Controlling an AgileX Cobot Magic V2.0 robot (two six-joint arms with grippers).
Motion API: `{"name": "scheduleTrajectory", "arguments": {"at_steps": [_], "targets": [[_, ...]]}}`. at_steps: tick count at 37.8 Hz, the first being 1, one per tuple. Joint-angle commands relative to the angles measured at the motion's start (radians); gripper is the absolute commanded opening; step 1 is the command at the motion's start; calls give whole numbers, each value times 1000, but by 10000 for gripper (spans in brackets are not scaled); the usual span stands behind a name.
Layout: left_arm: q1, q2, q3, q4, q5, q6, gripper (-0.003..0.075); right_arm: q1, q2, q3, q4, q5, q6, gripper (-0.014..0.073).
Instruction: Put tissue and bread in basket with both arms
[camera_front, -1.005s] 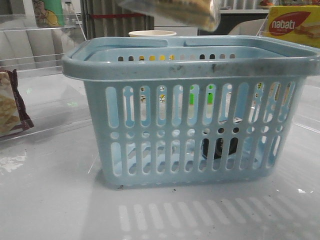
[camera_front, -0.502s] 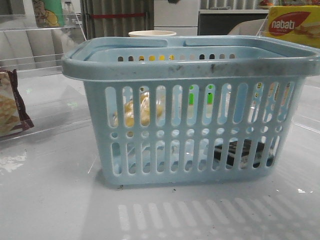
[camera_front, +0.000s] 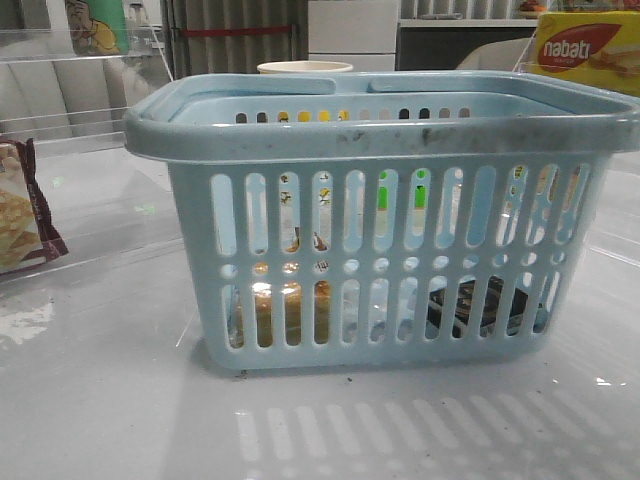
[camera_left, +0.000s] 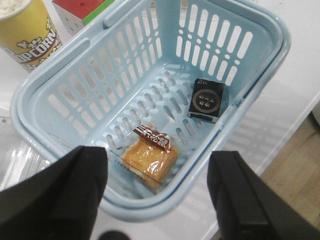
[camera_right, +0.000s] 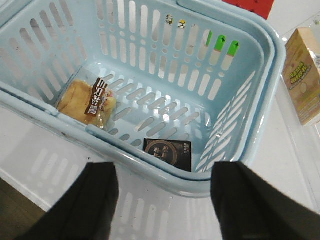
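Bread (camera_left: 150, 159) in its clear bag, dark label strip up, lies flat on the floor of the light blue basket (camera_front: 380, 135) at one end. Tissue (camera_left: 206, 99), a small black packet, lies flat at the other end, well apart from the bread. Left gripper (camera_left: 157, 195) hangs above the basket rim with jaws spread wide, holding nothing. Right gripper (camera_right: 165, 202) likewise hangs above the rim, jaws wide apart and empty. A popcorn cup (camera_left: 25, 32) stands just outside the basket.
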Motion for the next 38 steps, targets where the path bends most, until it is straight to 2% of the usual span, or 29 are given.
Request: {"name": "scheduleTrajectory", "arguments": {"at_steps": [1,11,18,38], "targets": [[-10,-135,78,-14,-101,1,488,0,-14,-28,-7,-67,-7,518],[-10,-419,354,-2,-141,-37,488,-1,-12,-28,-7,-50,-7,518],[-10,-546,469,17,-153,-39,488,-1,-19,-21,-28,-6,-7,518],[-10,-579,506,19,-159,-39,488,-1,-328,250,-47,113,66,518]]}}
